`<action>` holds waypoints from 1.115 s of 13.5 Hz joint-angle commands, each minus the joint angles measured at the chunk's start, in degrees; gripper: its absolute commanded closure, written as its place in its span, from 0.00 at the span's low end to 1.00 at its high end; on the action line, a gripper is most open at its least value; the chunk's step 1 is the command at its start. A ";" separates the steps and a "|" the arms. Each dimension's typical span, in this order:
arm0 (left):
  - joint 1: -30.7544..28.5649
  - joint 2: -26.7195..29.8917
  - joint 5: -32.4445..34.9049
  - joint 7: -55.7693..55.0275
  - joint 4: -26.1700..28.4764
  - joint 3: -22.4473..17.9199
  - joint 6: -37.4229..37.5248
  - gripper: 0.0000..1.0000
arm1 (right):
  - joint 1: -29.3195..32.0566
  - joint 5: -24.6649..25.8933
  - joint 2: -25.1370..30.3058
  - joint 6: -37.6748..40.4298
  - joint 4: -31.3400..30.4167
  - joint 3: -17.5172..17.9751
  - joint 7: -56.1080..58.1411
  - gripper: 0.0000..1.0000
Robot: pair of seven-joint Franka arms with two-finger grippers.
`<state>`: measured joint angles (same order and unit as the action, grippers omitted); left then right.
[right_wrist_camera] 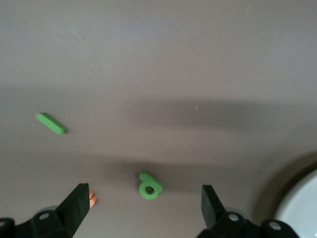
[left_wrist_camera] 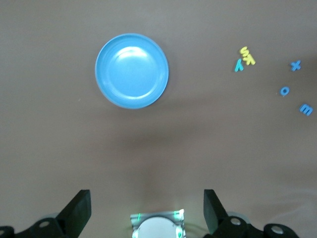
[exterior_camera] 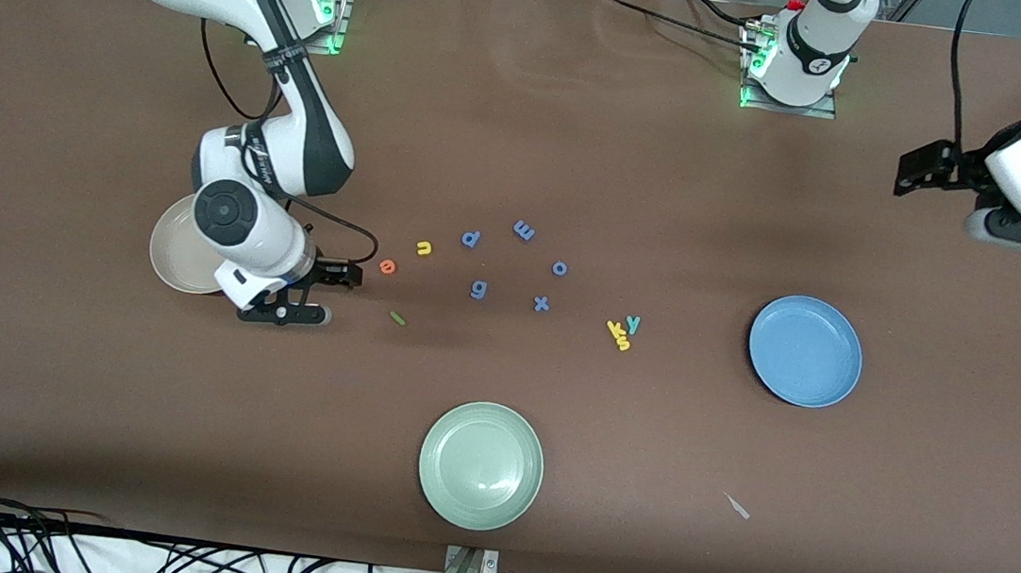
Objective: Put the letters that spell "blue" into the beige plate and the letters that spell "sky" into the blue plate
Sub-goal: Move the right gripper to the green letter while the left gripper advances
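Presently, with the right gripper [right_wrist_camera: 143, 210] spread wide over the green "b" [right_wrist_camera: 149, 185] beside the beige plate [exterior_camera: 170, 255] at middle left, that tiny letter could be nudged aside, not pinched; the left gripper [left_wrist_camera: 147, 213] waits open.

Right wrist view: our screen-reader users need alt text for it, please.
The open right gripper hovers over the brown table with a green "b" lying between its fingers. A green "l" bar lies apart; the beige plate shows at one corner.
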<state>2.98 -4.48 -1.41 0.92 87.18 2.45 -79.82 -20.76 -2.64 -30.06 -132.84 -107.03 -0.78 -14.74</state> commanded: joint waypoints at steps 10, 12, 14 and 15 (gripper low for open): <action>12.31 -14.50 -4.13 0.31 10.29 -0.34 -20.98 0.00 | -1.30 -0.88 -0.53 -14.02 -9.60 0.69 -0.99 0.13; 13.80 -15.03 -4.04 0.23 10.38 -0.34 -23.00 0.00 | -1.22 -0.88 -0.62 -14.29 -9.51 0.69 -0.99 0.27; 13.64 -17.04 -4.13 0.49 10.38 -0.43 -24.67 0.00 | -1.30 -0.88 -1.23 -15.43 -9.69 0.69 -0.99 0.53; 13.55 -18.36 -4.21 0.40 10.29 -0.43 -25.81 0.00 | -1.30 -0.88 -1.23 -15.26 -9.60 0.69 -0.91 0.74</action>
<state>16.38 -21.27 -5.26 0.84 98.01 2.75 -104.14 -21.76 -2.64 -31.04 -146.56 -116.09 -0.03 -15.49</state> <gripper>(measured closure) 0.000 0.458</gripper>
